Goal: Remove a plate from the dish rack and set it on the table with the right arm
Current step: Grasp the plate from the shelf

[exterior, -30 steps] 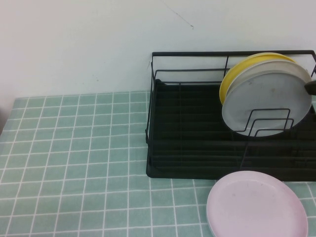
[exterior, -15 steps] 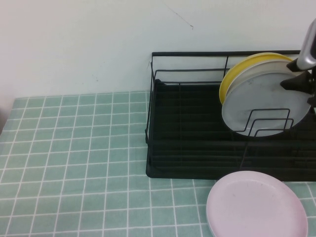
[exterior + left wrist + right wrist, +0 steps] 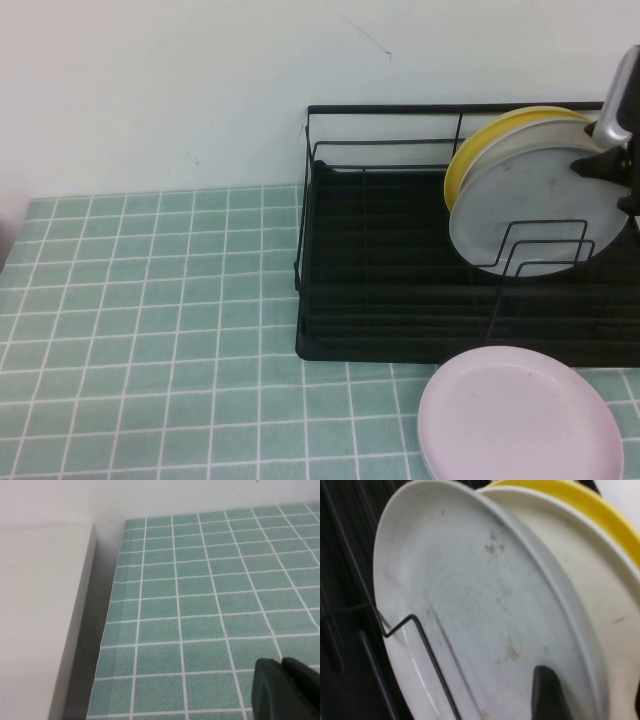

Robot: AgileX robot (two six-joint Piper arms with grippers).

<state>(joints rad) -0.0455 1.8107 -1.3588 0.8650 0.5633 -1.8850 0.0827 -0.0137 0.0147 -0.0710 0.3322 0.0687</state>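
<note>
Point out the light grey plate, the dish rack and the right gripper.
light grey plate [image 3: 535, 205]: high view, centre of its face.
dish rack [image 3: 385, 300]: high view, black tray base.
right gripper [image 3: 622, 185]: high view, between its fingertips at the plate's rim.

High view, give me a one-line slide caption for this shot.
Right end effector reaches the grey plate standing in the dish rack; pink plate lies on the table; left end effector out of view.

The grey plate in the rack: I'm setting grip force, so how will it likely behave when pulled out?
The plate looks rigid, so it should not flex. Its matte face may slip less than a glossy one would. It leans on the white plate behind a rack wire, so it may snag or tip. Right gripper is at its rim; left gripper is above the table.
</note>
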